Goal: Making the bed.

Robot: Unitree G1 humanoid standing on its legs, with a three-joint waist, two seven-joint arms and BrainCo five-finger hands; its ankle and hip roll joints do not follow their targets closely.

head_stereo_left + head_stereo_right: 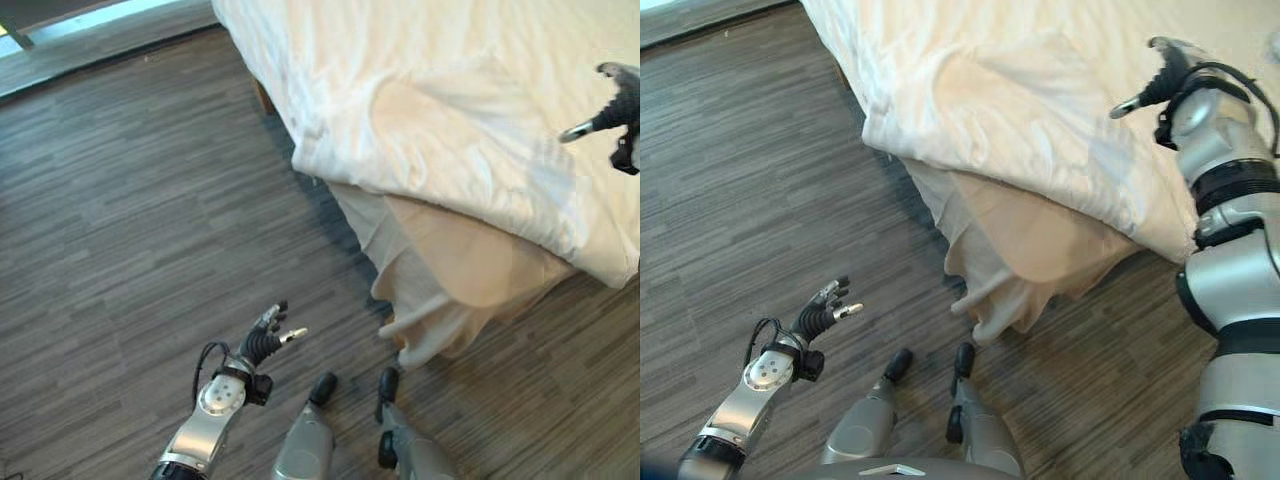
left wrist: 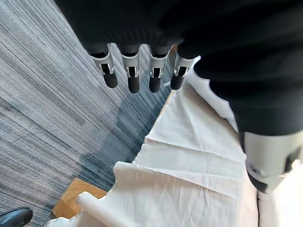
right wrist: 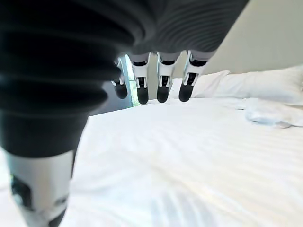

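Observation:
The bed carries a white duvet point(image 1: 450, 140) that is creased and hangs over the near corner. Below it a beige sheet point(image 1: 450, 270) droops from the corner down to the floor. My left hand point(image 1: 265, 340) is held out over the wood floor, well short of the bed corner, with its fingers point(image 2: 134, 75) straight and nothing in them. My right hand point(image 1: 1165, 75) hovers above the duvet near the bed's right side, fingers point(image 3: 163, 82) relaxed and empty. In the right wrist view, white pillows point(image 3: 265, 85) lie at the far end of the bed.
Grey wood-plank floor point(image 1: 130, 200) spreads left of the bed. A wooden bed leg point(image 1: 263, 97) shows under the duvet's left edge. A crumpled white cloth point(image 3: 274, 116) lies on the bed by the pillows.

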